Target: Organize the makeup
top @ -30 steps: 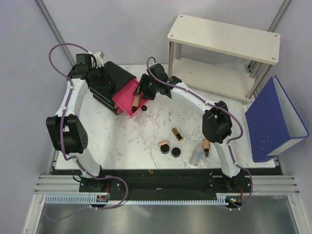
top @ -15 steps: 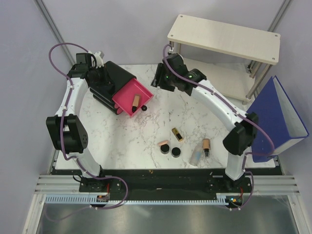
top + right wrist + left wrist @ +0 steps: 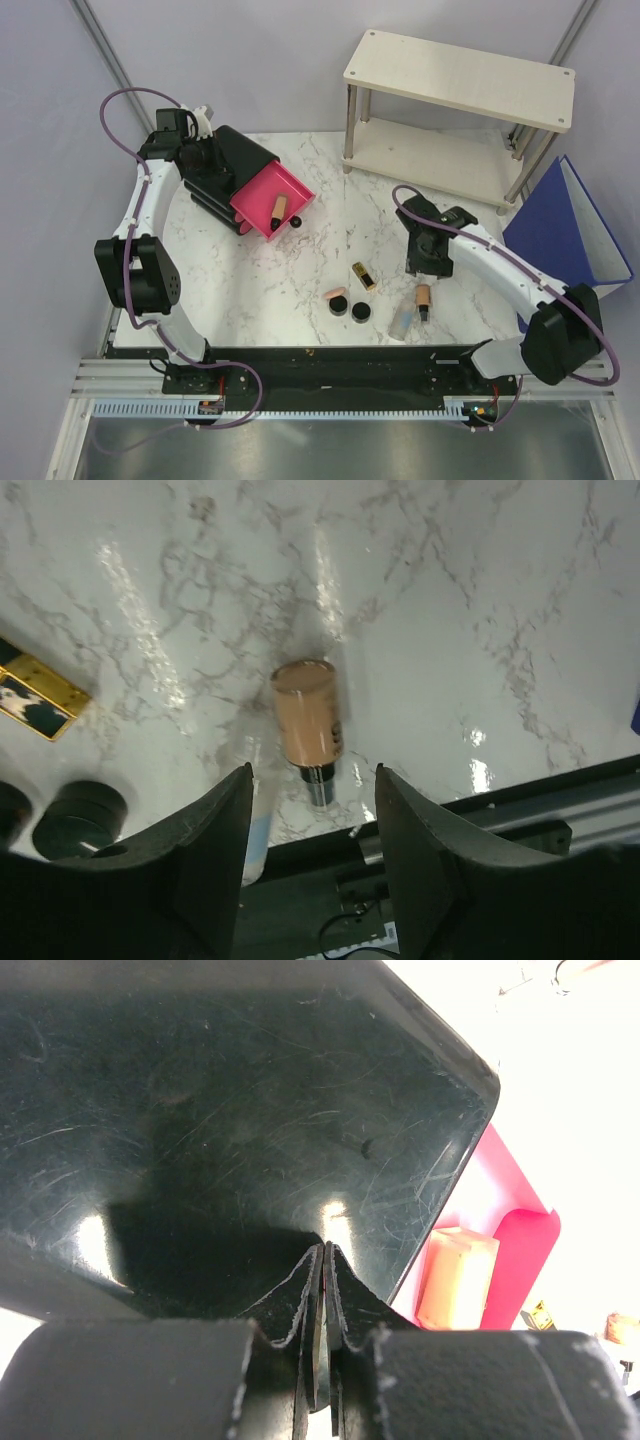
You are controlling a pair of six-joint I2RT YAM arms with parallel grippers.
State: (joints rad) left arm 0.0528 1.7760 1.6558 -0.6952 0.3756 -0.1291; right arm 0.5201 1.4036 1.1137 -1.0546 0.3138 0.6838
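The marble table [image 3: 300, 250] carried the black box [image 3: 240, 152], tilted at 10 o'clock, with its pink drawer [image 3: 258, 190] pulled open toward 4 o'clock. That drawer held a single peach tube [image 3: 280, 207] and nothing else I could make out.

The left gripper [image 3: 322, 1255] was pinched closed on the box's edge, apparently steadying it.

The big change was the right arm. A second earlier it had reached over the drawer. Now the right gripper [image 3: 312, 772] had swung to 5 o'clock and hung empty, jaws spread, above a loose tube [image 3: 308, 720] lying on the marble. I judged one drop-off finished and the next pick beginning.

Near that tube lay the clear bluish tube [image 3: 403, 320] at its 7 o'clock and the gold-and-black lipstick [image 3: 364, 276] toward 10 o'clock. The round compacts [image 3: 360, 312] sat at 9 o'clock. Most of the makeup remained unsorted.
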